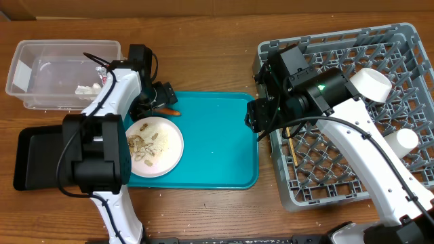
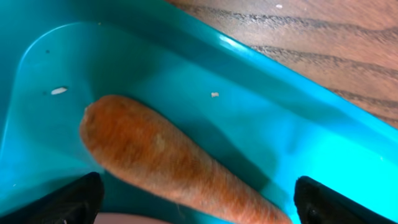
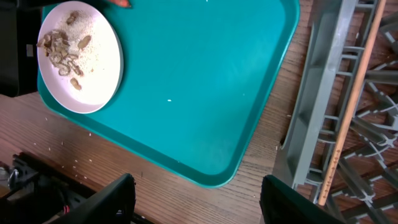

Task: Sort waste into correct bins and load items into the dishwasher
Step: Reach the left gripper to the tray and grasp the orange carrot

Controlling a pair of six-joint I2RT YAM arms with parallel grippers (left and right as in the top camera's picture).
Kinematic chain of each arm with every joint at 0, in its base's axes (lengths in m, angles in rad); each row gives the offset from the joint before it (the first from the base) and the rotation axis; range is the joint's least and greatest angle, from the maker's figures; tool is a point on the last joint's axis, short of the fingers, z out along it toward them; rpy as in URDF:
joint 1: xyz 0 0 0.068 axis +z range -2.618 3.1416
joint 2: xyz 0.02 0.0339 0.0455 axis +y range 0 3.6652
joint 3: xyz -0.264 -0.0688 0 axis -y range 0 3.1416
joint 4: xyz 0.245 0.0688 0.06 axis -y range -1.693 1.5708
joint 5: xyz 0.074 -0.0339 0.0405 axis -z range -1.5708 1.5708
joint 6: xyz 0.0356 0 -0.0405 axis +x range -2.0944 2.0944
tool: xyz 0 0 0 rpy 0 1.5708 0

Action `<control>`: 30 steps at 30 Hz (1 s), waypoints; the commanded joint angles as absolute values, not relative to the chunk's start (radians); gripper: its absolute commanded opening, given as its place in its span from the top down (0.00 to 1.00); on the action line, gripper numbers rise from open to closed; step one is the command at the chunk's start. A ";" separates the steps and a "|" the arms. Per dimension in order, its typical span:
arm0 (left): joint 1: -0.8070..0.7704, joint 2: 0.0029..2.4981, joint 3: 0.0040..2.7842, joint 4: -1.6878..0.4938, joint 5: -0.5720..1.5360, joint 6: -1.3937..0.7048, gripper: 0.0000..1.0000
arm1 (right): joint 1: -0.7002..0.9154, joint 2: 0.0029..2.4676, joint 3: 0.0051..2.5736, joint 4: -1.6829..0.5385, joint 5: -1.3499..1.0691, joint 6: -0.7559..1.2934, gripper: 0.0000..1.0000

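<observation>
Straddling the carrot (image 2: 165, 155), the left gripper (image 2: 200, 206) stands spread wide, a finger off each side, closed on nothing; the carrot lies between them in a corner of the teal tray (image 2: 155, 56). The right gripper (image 3: 200, 202) hangs partly open and empty; the plate (image 3: 102, 65) of scraps (image 3: 61, 53) sits ahead to its left, a chopstick (image 3: 354, 99) in the dish rack (image 3: 311, 112) to its right.

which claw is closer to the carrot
Left. The left claw straddles the carrot in the teal tray's corner; the right claw is across the tray, near the rack.
</observation>
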State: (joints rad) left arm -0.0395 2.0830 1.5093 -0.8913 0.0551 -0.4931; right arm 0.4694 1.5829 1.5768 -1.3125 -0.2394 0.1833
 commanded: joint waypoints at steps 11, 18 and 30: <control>-0.040 2.125 1.502 -0.855 0.041 -0.493 0.58 | 0.472 1.570 1.578 -1.316 -0.245 0.187 0.33; -0.040 2.124 1.534 -0.846 0.041 -0.448 0.77 | 0.472 1.570 1.578 -1.316 -0.245 0.187 0.33; -0.039 2.124 1.834 -1.039 0.040 -0.395 0.83 | 0.472 1.570 1.578 -1.325 -0.245 0.187 0.33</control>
